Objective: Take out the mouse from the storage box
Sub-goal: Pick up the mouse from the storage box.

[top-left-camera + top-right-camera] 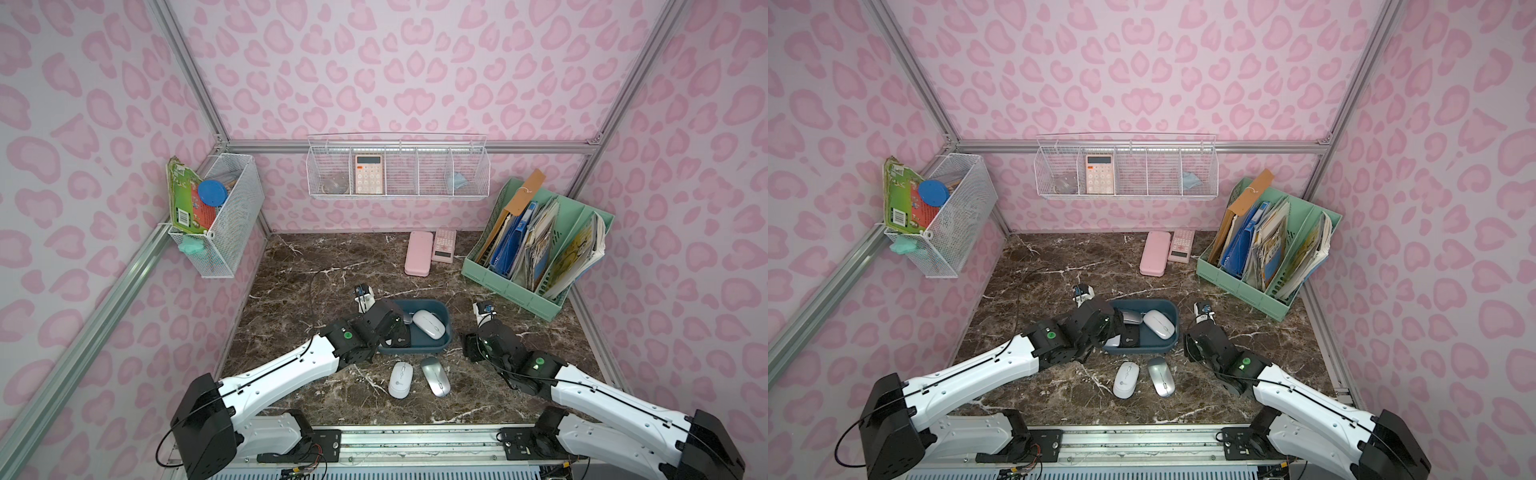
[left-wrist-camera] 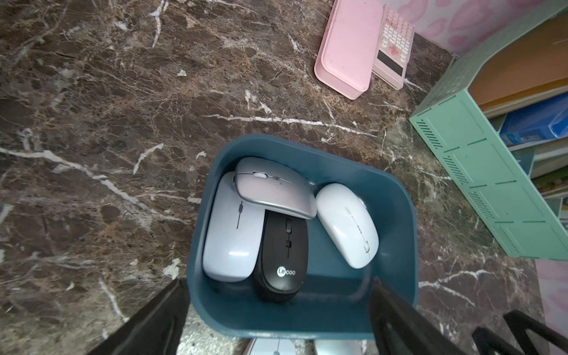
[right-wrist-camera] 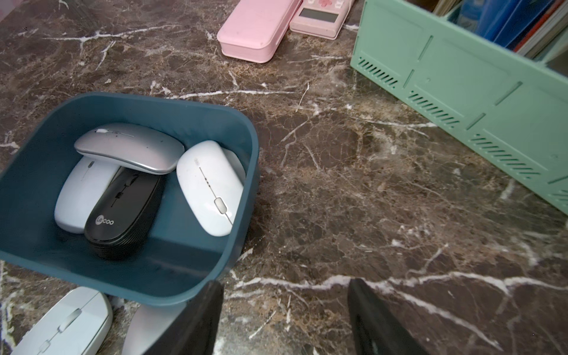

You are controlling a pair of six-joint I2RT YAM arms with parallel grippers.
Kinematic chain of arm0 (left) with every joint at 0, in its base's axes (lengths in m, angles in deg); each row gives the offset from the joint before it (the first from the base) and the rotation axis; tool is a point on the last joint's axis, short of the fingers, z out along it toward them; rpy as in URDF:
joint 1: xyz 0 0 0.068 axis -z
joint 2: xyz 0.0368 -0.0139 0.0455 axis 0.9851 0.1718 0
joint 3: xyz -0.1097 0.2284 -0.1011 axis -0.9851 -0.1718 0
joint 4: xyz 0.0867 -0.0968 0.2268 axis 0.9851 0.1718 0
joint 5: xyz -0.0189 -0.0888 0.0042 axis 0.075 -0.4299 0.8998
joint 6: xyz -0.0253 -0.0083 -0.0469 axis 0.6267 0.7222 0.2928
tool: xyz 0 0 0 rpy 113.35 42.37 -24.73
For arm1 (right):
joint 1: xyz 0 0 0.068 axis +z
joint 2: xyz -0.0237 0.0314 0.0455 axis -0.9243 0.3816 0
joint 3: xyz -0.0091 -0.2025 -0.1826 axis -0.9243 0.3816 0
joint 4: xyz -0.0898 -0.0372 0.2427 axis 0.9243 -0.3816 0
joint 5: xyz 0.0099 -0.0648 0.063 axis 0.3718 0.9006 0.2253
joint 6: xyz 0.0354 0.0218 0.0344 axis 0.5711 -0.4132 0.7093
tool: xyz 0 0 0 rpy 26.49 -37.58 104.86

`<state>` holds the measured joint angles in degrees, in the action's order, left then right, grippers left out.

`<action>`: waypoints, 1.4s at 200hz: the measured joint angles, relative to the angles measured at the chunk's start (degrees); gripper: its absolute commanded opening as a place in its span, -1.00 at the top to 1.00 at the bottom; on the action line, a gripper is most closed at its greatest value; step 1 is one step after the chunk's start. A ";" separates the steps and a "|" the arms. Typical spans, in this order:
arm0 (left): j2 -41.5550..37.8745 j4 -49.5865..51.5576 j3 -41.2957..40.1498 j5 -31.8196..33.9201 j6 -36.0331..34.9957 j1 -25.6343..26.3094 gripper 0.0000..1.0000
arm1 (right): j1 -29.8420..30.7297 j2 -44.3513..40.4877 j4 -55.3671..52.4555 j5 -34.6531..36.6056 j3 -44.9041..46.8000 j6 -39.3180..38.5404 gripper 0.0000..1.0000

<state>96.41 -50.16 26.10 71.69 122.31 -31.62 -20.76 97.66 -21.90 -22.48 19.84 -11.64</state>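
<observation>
**Dark blue storage box (image 1: 419, 350) holding mice, on a marble table (image 1: 291, 270)**

Inside the box, a silver mouse (image 2: 273, 190) lies across a pale mouse (image 2: 230, 233) and a black mouse (image 2: 282, 255), and a white mouse (image 2: 347, 224) sits by the right wall. On the table just in front are a loose white mouse (image 1: 400, 379) and a loose grey mouse (image 1: 435, 376), side by side. The left gripper (image 2: 279, 279) hangs over the box's left end, spread wide and empty. The right gripper (image 3: 284, 282) is over bare table just right of the box, jaws apart and empty.
</observation>
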 measured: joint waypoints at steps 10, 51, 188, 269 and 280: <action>1.95 0.00 1.09 -0.07 1.31 0.00 -0.84 | -1.44 -0.96 0.74 -0.63 1.03 -0.79 -0.37; 9.40 -0.17 3.72 -1.40 6.27 -0.20 -0.79 | -5.03 -3.21 2.75 -4.11 4.26 -2.80 -0.37; 26.27 -8.33 8.85 -12.20 10.64 -6.32 -0.52 | -8.94 -4.57 8.55 -10.97 9.60 -4.33 -0.38; 29.90 -9.51 10.25 -13.90 11.45 -7.37 -0.23 | -9.03 -5.51 9.66 -12.61 10.45 -4.31 -0.39; 30.18 -9.88 10.27 -13.88 11.45 -7.54 -0.20 | -9.05 -5.35 9.75 -12.90 10.45 -4.31 -0.39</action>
<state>126.60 -60.04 36.37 57.81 133.76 -39.16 -29.81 92.31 -12.15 -35.38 30.29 -15.95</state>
